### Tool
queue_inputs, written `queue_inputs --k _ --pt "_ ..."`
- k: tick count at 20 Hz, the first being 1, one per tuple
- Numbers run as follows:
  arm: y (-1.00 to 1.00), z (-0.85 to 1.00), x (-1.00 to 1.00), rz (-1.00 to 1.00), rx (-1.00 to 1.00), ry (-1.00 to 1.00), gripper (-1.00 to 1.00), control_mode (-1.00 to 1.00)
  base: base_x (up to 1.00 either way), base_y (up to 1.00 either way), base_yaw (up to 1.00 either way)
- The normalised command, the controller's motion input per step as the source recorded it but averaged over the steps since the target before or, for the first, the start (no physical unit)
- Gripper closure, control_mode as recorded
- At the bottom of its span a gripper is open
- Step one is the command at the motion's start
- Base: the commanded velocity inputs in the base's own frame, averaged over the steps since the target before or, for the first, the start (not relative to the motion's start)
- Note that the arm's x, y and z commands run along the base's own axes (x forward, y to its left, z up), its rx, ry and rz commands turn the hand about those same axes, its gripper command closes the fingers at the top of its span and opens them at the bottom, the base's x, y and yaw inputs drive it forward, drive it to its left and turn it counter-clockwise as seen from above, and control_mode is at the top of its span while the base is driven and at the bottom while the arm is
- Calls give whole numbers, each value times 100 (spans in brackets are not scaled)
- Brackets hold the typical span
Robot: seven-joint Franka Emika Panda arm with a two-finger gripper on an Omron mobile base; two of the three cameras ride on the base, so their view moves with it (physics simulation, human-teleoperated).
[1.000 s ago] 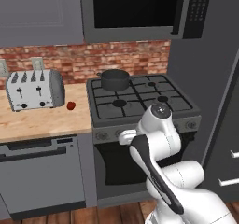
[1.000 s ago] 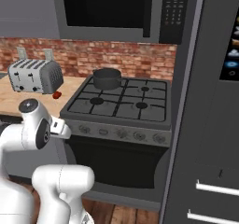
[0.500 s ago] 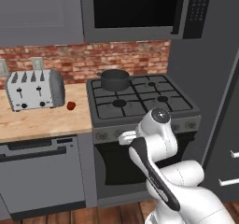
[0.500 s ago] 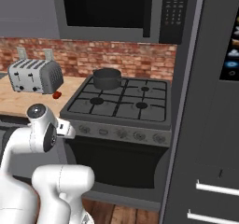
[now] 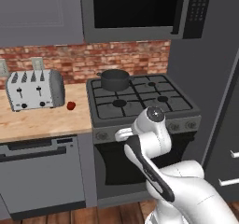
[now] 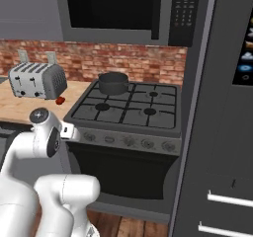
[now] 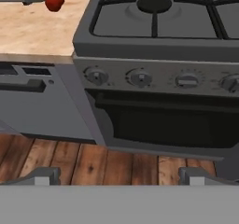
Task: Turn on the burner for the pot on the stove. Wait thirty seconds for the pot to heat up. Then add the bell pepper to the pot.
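The gripper (image 7: 119,175) is seen in the hand view with its two grey fingertips (image 7: 44,175) spread wide apart and nothing held between them; it is poised in the air in front of the stove (image 7: 158,55), clear of the front panel. Below it, a wooden floor (image 7: 70,162) is visible. Just beyond, the row of round knobs (image 7: 139,78) is set along the stove's front, above the dark oven door (image 7: 168,125). To the left of the stove, a grey dishwasher front (image 5: 42,171) is fitted under the wooden counter (image 5: 42,118).

On the cooktop, the near left burner (image 7: 154,4) is seen under black grate bars. The pot (image 5: 115,80) is placed on the rear left burner, upright and without a lid. The bell pepper (image 5: 71,105) lies on the counter, just beside the right end of the toaster (image 5: 33,89) and well apart from the pot. Behind these, a brick backsplash (image 5: 116,57) is seen, and a black microwave (image 5: 140,10) is mounted above the stove. A tall dark refrigerator (image 6: 222,112) stands at the right of the stove.
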Motion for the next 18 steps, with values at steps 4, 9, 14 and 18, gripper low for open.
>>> queue_inputs --k 4,9,14,18 --pt "-4 -5 19 1 0 0 -100 -100 0 0 0" --pt "-2 -6 11 0 0 4 -100 -100 0 0 0" --pt "0 -17 10 0 0 4 -100 -100 0 0 0" --pt "0 -27 14 0 0 1 -100 -100 0 0 0"
